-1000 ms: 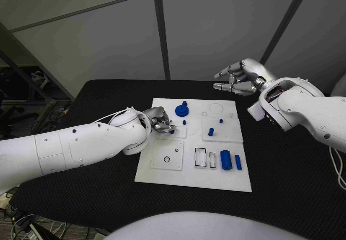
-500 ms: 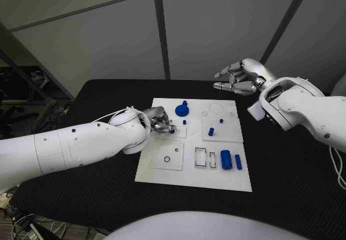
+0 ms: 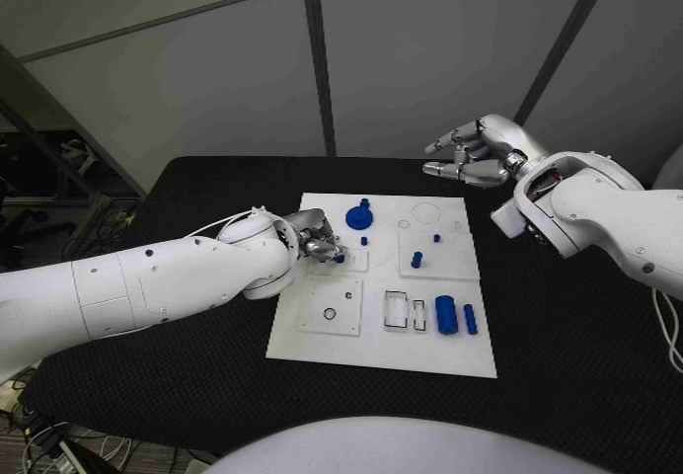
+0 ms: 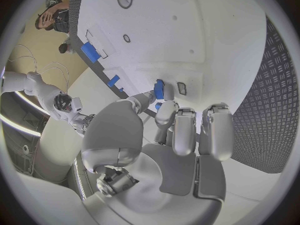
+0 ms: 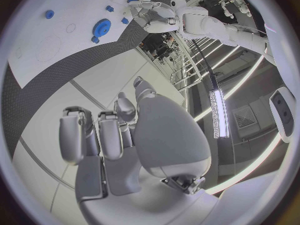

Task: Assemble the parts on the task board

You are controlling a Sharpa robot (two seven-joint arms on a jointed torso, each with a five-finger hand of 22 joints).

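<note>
The white task board (image 3: pixel 321 341) lies in the middle of the black table. My left hand (image 3: pixel 316 242) hovers over its left middle, beside a small square inset (image 3: pixel 356 263). Thumb and a finger pinch a small blue part (image 4: pixel 159 89) just above the board (image 4: pixel 206 40). A blue gear (image 3: pixel 360 216), two short pegs (image 3: pixel 417 261), a blue cylinder (image 3: pixel 447 315) and a slim blue bar (image 3: pixel 470 319) stay on the board. My right hand (image 3: pixel 477 153) is raised beyond the board's far right corner, fingers loosely bent and apart, holding nothing. The gear (image 5: pixel 101 26) shows in the right wrist view too.
A round outline (image 3: pixel 427 211) marks the board's far right part. A ring hole (image 3: pixel 331 315) and two rectangular slots (image 3: pixel 396 310) sit in its near half. Black table (image 3: pixel 569 326) stretches bare to the right and in front of the board.
The left hand has stayed in place over the board, still pinching the blue part. The right hand has stayed where it was.
</note>
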